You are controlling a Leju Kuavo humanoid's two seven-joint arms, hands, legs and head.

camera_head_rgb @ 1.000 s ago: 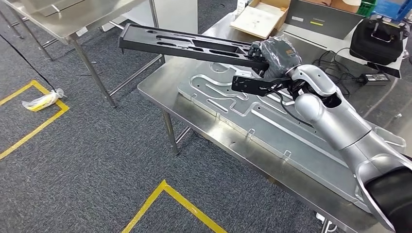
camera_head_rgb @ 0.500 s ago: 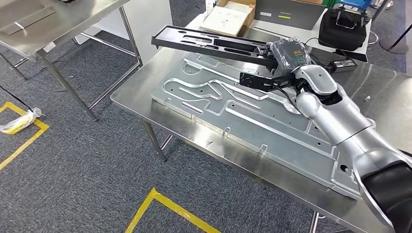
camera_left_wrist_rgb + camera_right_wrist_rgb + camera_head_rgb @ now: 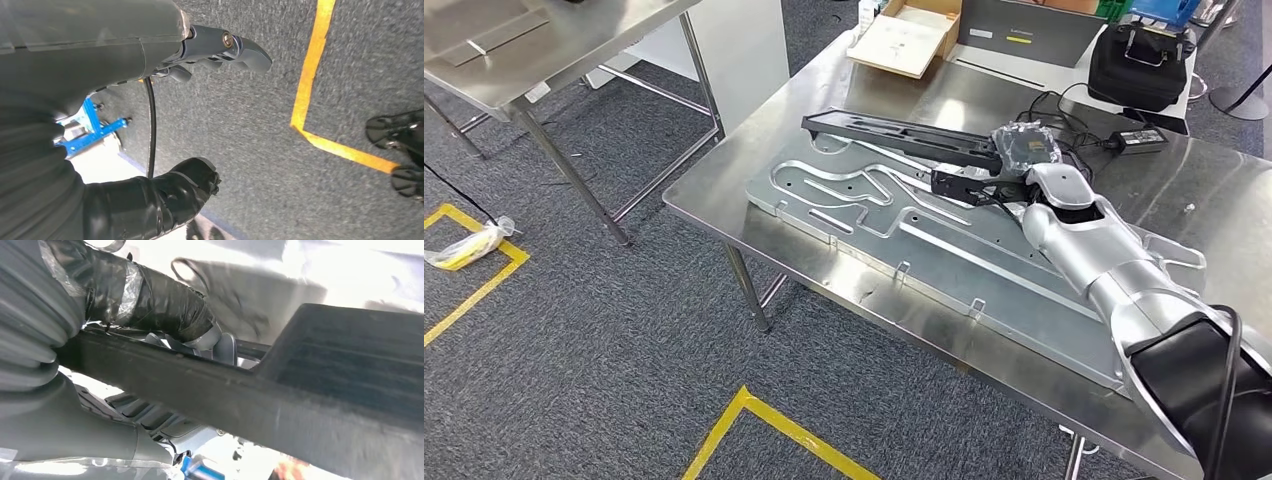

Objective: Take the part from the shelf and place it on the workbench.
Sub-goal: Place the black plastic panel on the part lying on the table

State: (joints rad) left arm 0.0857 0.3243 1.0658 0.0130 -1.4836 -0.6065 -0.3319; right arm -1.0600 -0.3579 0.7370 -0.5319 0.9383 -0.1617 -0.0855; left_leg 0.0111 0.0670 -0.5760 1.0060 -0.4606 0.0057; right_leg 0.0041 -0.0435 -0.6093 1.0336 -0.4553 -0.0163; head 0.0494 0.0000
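Black plastic, long and slotted, the part [image 3: 899, 138] hangs low over the steel workbench [image 3: 724, 175], above a large grey routed metal plate [image 3: 944, 250]; whether it touches the plate cannot be told. The right hand [image 3: 1024, 150] grips its near end, wrapped fingers [image 3: 165, 295] curled over the edge. Beyond, an open cardboard box [image 3: 904, 38] holds a pale flat sheet. A black bag [image 3: 1139, 65] sits wholly in view at the upper right. The left hand [image 3: 165, 200] hangs over carpet, fingers loosely apart, holding nothing.
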